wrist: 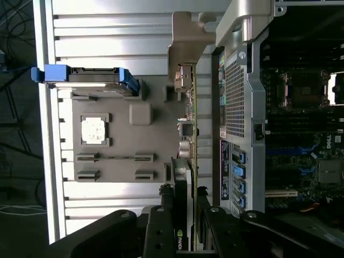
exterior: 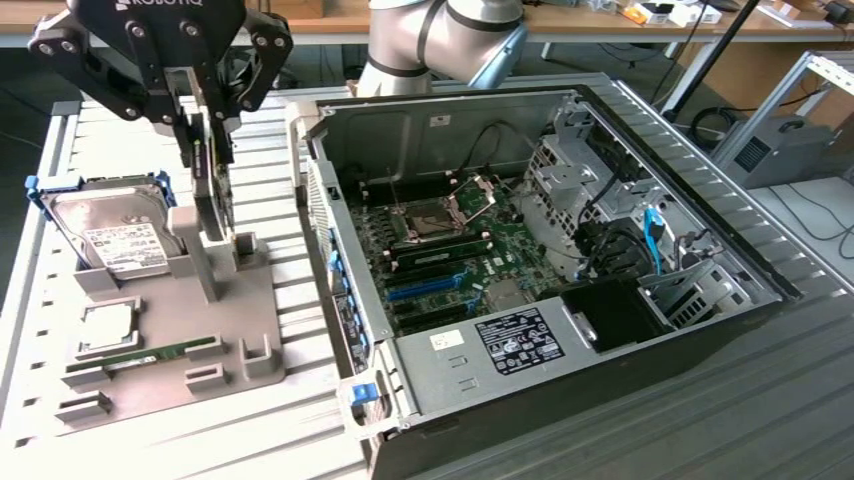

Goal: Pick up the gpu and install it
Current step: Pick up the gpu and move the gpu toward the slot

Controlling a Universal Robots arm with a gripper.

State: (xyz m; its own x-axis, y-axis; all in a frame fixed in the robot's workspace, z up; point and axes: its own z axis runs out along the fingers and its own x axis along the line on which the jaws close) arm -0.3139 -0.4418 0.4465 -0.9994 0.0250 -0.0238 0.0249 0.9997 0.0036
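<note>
gpu (exterior: 211,205) upright, clamped between sides of claw (exterior: 207,148).

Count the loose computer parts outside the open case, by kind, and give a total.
hard drive: 1
processor chip: 1
memory stick: 1
gpu: 1
Total: 4

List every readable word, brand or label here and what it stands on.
"ROBOTIQ", tops cut off: gripper body.
"NVIDIA" with logo: gpu edge.
Too small to read: hard drive label, black label inside the computer case.
</note>
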